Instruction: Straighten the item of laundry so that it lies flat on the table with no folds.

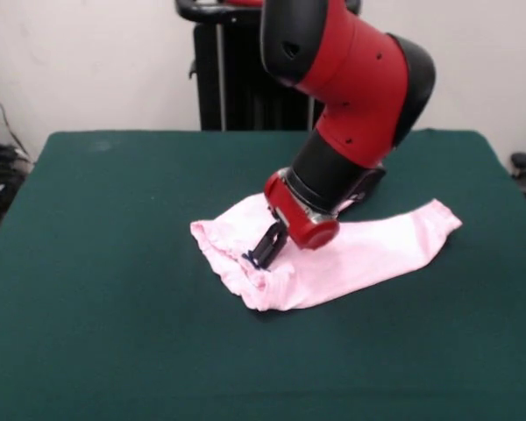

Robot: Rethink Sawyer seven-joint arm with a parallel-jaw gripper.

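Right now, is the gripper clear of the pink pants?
No. The gripper is down on the pink pants, its tips at the bunched edge, on the green table.

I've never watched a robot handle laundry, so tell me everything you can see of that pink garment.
The small pale pink soft cotton garment lies near the middle of the dark green felt-covered table. One long leg stretches toward the picture's right, ending in a gathered cuff; the left end is bunched and folded. The robot's dark hand presses down on that crumpled end.

Plain pale wall (88,61), black stand (237,79) behind, cables (0,167) at edge
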